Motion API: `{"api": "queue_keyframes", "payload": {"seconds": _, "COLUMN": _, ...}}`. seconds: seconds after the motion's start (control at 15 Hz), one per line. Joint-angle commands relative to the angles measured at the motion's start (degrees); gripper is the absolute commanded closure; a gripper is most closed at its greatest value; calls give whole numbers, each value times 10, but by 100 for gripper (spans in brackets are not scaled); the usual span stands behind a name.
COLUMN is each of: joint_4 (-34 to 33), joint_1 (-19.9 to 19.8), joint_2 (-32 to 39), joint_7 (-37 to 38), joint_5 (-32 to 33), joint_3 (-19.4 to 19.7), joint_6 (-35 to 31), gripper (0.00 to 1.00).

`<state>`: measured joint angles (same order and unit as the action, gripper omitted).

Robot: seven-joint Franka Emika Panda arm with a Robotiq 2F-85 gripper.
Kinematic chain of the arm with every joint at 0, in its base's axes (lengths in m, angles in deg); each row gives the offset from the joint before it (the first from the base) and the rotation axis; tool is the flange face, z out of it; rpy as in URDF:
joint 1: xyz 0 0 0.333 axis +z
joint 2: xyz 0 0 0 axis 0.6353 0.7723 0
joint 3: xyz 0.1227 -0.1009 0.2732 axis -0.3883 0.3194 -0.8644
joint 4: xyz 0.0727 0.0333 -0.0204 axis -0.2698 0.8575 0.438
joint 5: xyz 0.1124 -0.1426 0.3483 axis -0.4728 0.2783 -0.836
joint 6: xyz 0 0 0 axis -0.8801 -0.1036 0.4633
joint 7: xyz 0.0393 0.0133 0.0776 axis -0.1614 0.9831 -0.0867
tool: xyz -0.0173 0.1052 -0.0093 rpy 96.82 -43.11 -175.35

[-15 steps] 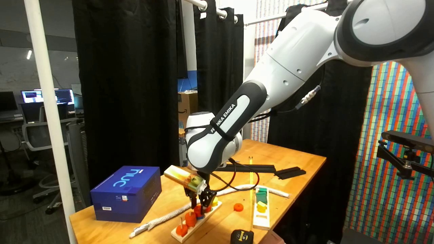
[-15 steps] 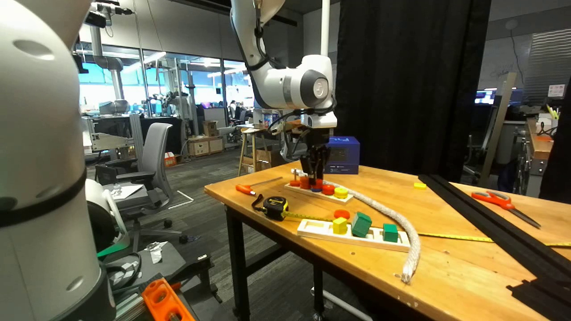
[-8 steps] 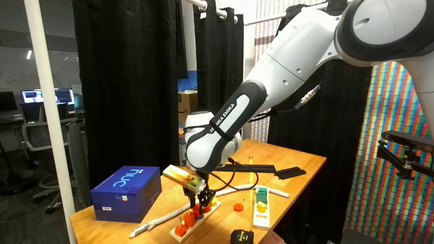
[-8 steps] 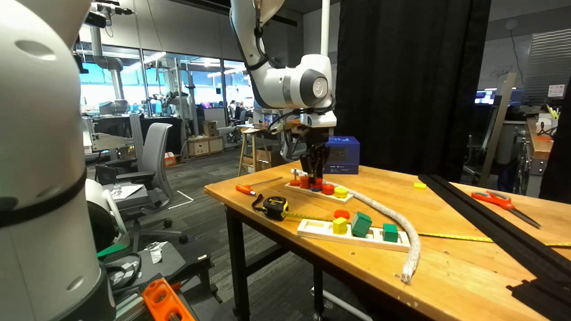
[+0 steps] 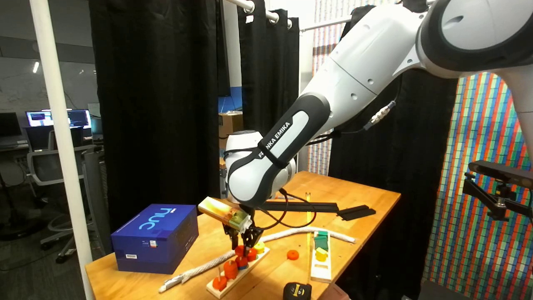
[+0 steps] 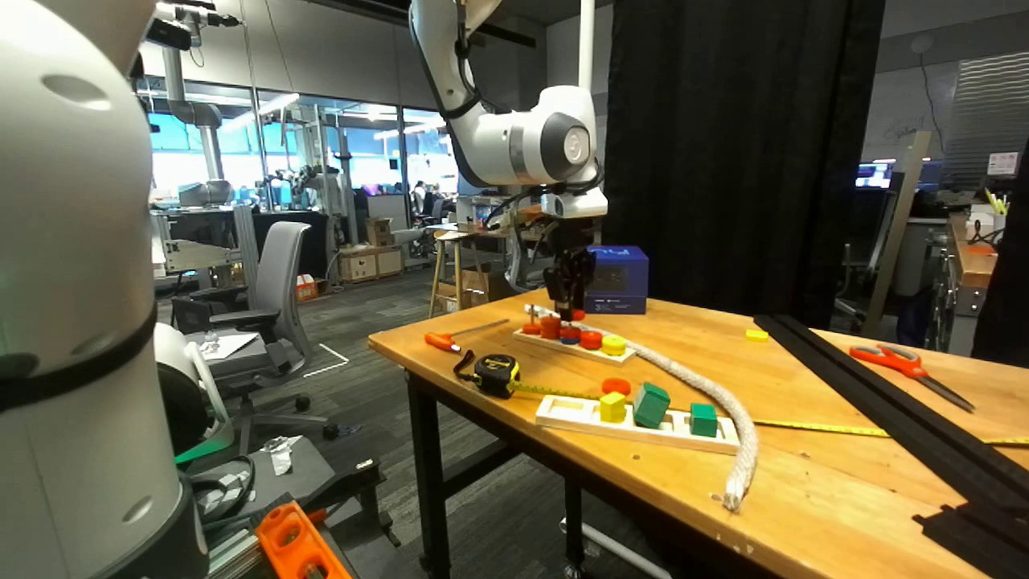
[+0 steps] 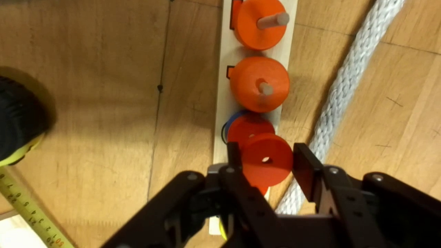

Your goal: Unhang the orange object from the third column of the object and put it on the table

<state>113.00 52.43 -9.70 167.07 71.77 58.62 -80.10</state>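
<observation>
A pale wooden peg board with several columns of coloured rings stands on the table. My gripper is shut on an orange-red ring, one finger pad on each side; its hole shows no peg through it. In an exterior view the held ring is above the board; in another exterior view it also shows under the fingers. The third column holds a red ring over a blue one below it. Two orange columns stand beside it. The fingers partly hide the red and yellow rings at the board's far end.
A white rope lies beside the board. A blue box stands behind it. A tape measure, a loose orange ring, a block tray, a screwdriver and scissors lie on the table.
My gripper has risen with the orange-red ring, which has come up off the third column. The peg board has shifted slightly in an exterior view.
</observation>
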Motion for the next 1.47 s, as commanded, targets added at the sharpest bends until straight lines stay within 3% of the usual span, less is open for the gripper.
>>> {"api": "queue_keyframes", "payload": {"seconds": 0.0, "joint_4": 16, "joint_1": 11, "joint_2": -29, "joint_7": 19, "joint_5": 29, "joint_3": 23, "joint_6": 19, "gripper": 81}}
{"api": "queue_keyframes", "payload": {"seconds": 0.53, "joint_4": 60, "joint_1": -4, "joint_2": -64, "joint_7": 24, "joint_5": 56, "joint_3": 38, "joint_6": 35, "gripper": 81}}
{"api": "queue_keyframes", "payload": {"seconds": 1.13, "joint_4": 126, "joint_1": -27, "joint_2": -72, "joint_7": -4, "joint_5": 26, "joint_3": 27, "joint_6": 12, "gripper": 81}}
{"api": "queue_keyframes", "payload": {"seconds": 1.4, "joint_4": 153, "joint_1": -45, "joint_2": -80, "joint_7": -54, "joint_5": -30, "joint_3": 11, "joint_6": -43, "gripper": 81}}
